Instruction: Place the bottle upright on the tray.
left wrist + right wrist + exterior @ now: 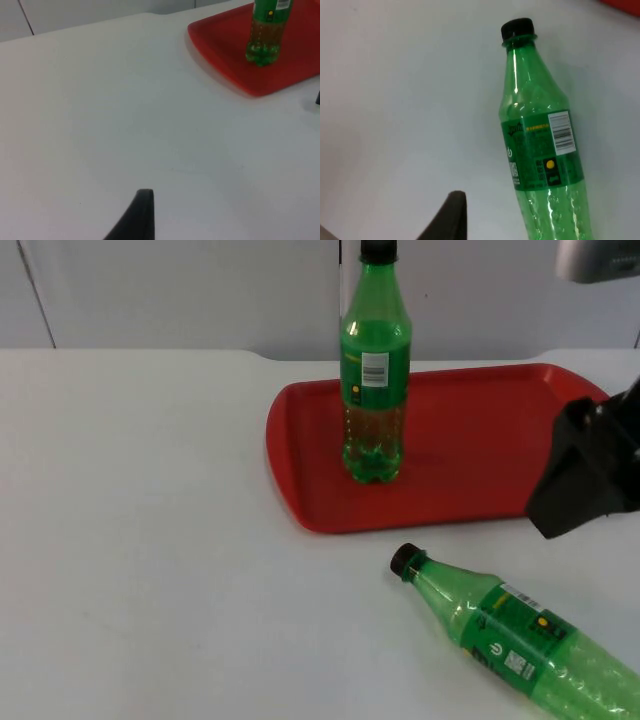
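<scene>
Right gripper [585, 480]: black, hanging over the near right end of the tray, above the tabletop beside the lying bottle; one fingertip [451, 215] is in sight in the right wrist view; whether the fingers stand wide or narrow cannot be told.
Left gripper: one black fingertip [137, 217] over bare tabletop, well apart from the tray; finger spread cannot be told; this arm waits.
Lying bottle [520, 640]: green plastic soda bottle, on its side on the tabletop in front of the tray, apart from it; black cap [404, 559] pointing toward the tray's front edge; green label with a barcode and a yellow dot; nothing holds it.
Lying bottle, right wrist view [542, 145]: full neck, cap and label in sight, resting on white surface.
Standing bottle [375, 370]: green plastic soda bottle with black cap, upright on the tray's left half; white barcode patch on its label.
Tray [470, 420]: red, rectangular with rounded corners, flat on the tabletop near the partition wall.
Tabletop [140, 540]: white.
</scene>
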Robot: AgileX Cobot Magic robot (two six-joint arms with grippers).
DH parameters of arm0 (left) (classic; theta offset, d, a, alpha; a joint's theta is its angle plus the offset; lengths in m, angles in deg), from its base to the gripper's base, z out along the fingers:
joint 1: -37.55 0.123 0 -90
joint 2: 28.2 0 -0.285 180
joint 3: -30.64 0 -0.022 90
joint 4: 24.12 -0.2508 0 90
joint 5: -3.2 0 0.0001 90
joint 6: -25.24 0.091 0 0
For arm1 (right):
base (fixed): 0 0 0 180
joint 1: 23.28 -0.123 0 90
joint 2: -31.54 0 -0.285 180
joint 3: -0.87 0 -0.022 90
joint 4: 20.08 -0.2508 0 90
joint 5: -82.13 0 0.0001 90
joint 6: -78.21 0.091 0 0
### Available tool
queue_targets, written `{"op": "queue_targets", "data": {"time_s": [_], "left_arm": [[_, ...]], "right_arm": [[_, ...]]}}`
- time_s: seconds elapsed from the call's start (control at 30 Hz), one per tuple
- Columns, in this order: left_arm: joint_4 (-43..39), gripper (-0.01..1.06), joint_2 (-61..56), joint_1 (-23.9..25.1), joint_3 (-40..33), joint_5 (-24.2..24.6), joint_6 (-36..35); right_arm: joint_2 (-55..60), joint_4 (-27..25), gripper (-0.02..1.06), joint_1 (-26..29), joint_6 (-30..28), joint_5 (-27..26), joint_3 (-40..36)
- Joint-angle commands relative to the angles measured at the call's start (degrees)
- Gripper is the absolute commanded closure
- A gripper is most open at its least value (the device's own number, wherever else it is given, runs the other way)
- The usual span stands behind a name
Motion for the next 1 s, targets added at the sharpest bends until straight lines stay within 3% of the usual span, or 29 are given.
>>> {"op": "queue_targets", "data": {"time_s": [0.0,0.4,0.67,0.97], "left_arm": [[0.5,0.0,-0.2,-0.4,-0.3,0.0,-0.5],[0.7,0.0,-0.2,-0.4,-0.3,0.0,-0.5],[0.7,0.0,-0.2,-0.4,-0.3,0.0,-0.5],[0.7,0.0,-0.2,-0.4,-0.3,0.0,-0.5]], "right_arm": [[-0.2,0.2,0.0,-0.4,0.2,-1.2,0.3],[10.7,-0.1,0.0,-0.4,0.4,1.6,5.1],[20.3,3.1,0.01,-4.0,-0.7,-4.3,5.3],[27.8,6.5,0.01,-4.4,-0.2,-11.3,5.3]]}}
